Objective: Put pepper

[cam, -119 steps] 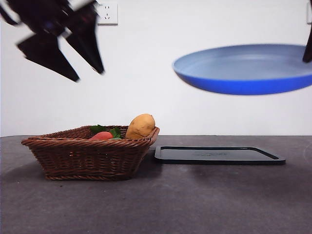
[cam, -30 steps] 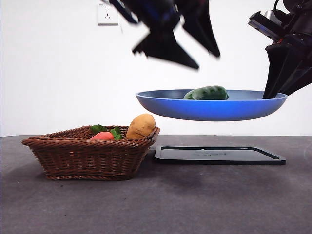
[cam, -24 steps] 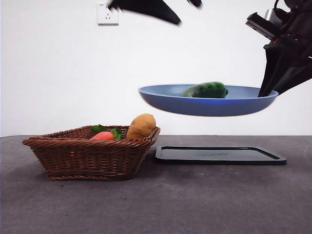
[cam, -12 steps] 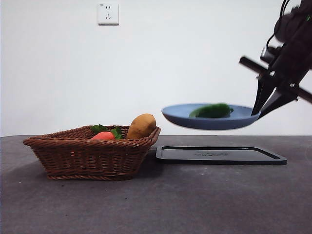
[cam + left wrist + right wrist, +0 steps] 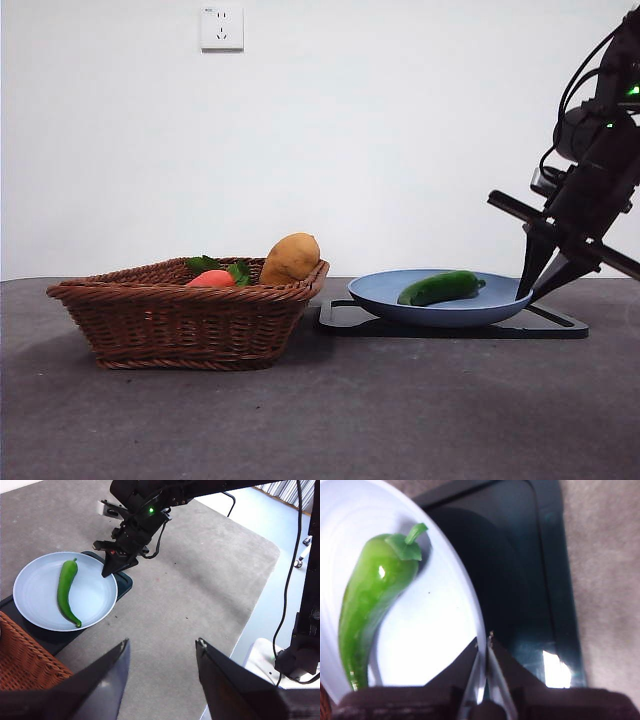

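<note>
Right gripper is clamped on the rim of the blue plate, over at the right side of the front view, both jaws pinched together with the plate edge between them. You can see that pinch really close up in the right wrist view.

That plate sits on the black tray, a bit right of centre in the front frame. I think it's resting flat on it, but the low angle makes that hard to call for sure.

On the plate lies the green pepper, on its side; in the right wrist view its stem end points toward the upper part of the frame.

Left gripper hangs up high over the table with its jaws partly open and nothing between them.

Lower left in the front view there's a wicker basket with a potato leaning on its right rim and a red-orange vegetable with green leaves beside it.
</note>
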### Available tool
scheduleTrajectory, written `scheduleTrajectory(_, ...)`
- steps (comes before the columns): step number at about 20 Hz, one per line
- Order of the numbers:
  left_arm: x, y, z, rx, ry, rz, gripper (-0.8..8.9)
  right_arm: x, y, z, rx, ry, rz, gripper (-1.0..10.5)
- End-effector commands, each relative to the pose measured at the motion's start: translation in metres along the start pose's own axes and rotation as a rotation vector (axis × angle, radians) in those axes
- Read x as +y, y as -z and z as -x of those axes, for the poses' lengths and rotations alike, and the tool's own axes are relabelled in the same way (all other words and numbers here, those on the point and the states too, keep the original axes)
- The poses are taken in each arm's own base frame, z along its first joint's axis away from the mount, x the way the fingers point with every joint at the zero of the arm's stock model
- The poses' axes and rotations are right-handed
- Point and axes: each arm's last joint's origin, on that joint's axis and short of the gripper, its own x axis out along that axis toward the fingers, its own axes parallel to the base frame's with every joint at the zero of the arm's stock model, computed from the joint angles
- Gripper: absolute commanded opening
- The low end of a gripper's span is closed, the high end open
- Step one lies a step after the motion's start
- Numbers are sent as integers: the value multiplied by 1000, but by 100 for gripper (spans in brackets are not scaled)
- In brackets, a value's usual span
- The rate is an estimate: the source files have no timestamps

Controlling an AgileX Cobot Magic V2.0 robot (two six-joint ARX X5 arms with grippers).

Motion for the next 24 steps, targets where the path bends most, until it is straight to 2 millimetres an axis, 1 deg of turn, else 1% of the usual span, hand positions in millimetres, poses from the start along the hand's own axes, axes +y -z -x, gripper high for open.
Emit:
scheduleTrajectory(1,-3,-4,0,-11,8,3,235,-1,-5,-6,-7,-3,1,3)
scheduleTrajectory(3,-3,-4,0,-12,8,3,235,-1,-6,-6,-10,-4,3,12)
scheduleTrajectory(6,-3,-4,0,-12,6,3,235,-1,-5,-6,-2,-2,-2,140)
scheduleTrajectory(8,-3,-4,0,-12,5,3,235,-1,-4,-5,7,1,-3,184)
scheduleTrajectory(9,-3,-4,0,-12,3,3,235,0,-3,-3,11,3,4,185)
scheduleTrajectory(11,-3,-4,0,-12,0,2,235,2,-3,12,0,10,26,185)
scheduleTrajectory(13,-2,-4,0,-15,-27,2,235,11,-1,41,-43,30,64,185)
scheduleTrajectory(14,-1,-4,0,-17,-49,-2,235,16,2,61,-67,26,91,185)
scheduleTrajectory(16,0,-4,0,-19,-86,-11,232,32,12,101,-105,11,140,184)
scheduleTrajectory(17,1,-4,0,-21,-104,-13,232,41,22,123,-119,-5,174,182)
scheduleTrajectory(19,1,-4,0,-22,-112,-13,232,58,46,165,-136,-39,246,181)
scheduleTrajectory(20,1,-4,0,-23,-121,-15,232,66,62,185,-137,-47,289,181)
scheduleTrajectory(23,1,-4,0,-23,-127,-17,232,90,118,235,-124,-65,412,179)
scheduleTrajectory(24,1,-4,0,-23,-127,-20,232,94,134,248,-123,-71,444,177)
